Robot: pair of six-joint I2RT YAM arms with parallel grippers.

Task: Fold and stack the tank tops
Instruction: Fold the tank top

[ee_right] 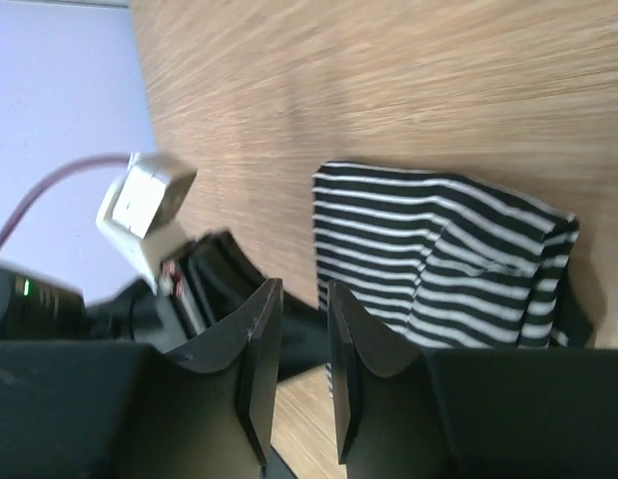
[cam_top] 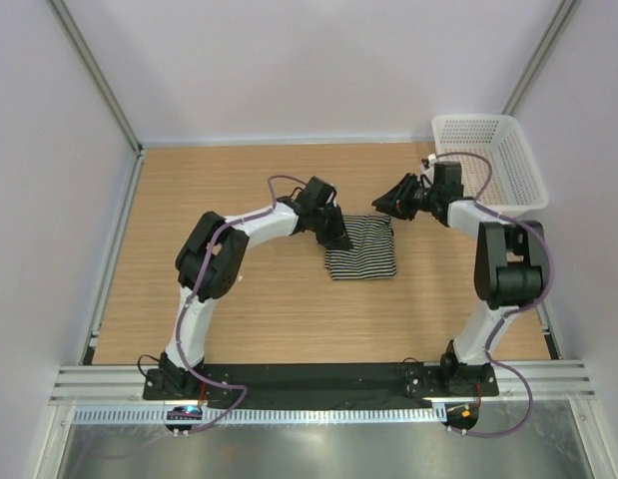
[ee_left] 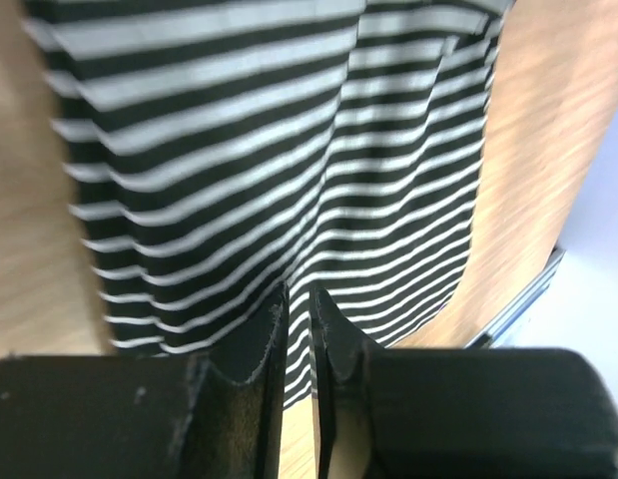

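One striped tank top [cam_top: 363,249] lies folded into a small rectangle at mid-table. It fills the left wrist view [ee_left: 239,150] and shows at centre right in the right wrist view [ee_right: 438,259]. My left gripper [cam_top: 340,238] is low at the fabric's left edge. Its jaws [ee_left: 299,289] are nearly closed with a thin slit and hold nothing. My right gripper [cam_top: 381,203] hovers just beyond the fabric's far right corner. Its jaws [ee_right: 304,284] are slightly apart and empty. No other tank top shows.
A white mesh basket [cam_top: 488,160] stands at the far right corner, behind the right arm. The left arm's wrist [ee_right: 144,205] shows in the right wrist view, close to the fabric. Walls enclose the wooden table [cam_top: 239,180] on three sides.
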